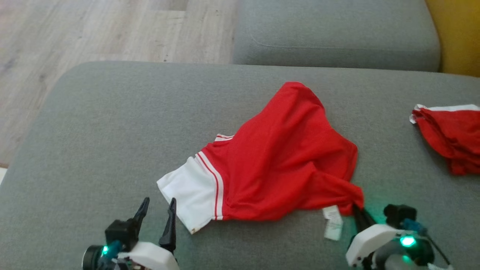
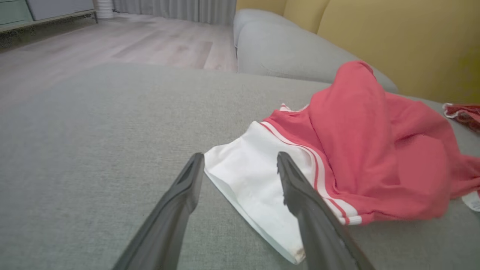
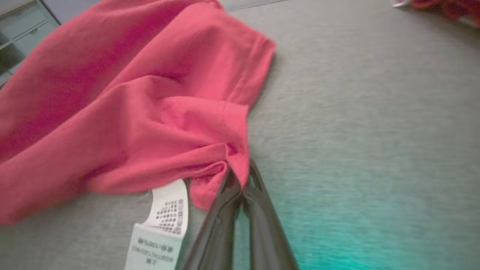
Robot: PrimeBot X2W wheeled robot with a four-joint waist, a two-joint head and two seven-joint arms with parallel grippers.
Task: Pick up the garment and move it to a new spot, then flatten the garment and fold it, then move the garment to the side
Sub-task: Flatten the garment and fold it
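Right gripper [image 3: 242, 180]: fingers pressed together, pinching a bunched red corner of the garment [image 1: 285, 157], low over the near right part of the grey cushion [image 1: 93, 131].
Care label [image 1: 333, 221]: white with printed text, lying flat on the cushion just beside the pinched corner, on its left.
Garment: red with a white band [image 1: 191, 191] and thin red-and-white stripes; it lies crumpled across the middle of the cushion, with the red end reaching toward the cushion's far side and the white band toward its near left.
Left gripper [image 1: 158, 202]: fingers spread wide with nothing between them, above the cushion's near left part, tips just short of the white band's corner.
Stain: a small brown mark on the white band's nearest corner.
Second red cloth [image 1: 450, 138]: red with a white edge, heaped at the cushion's right edge, well apart from the garment.
Far cushion [image 1: 337, 33]: grey, beyond the cushion's far edge.
Floor [image 1: 75, 30]: pale wood planks, beyond the cushion's far left.
Yellow backrest [image 1: 461, 33]: past the cushion's far right corner.
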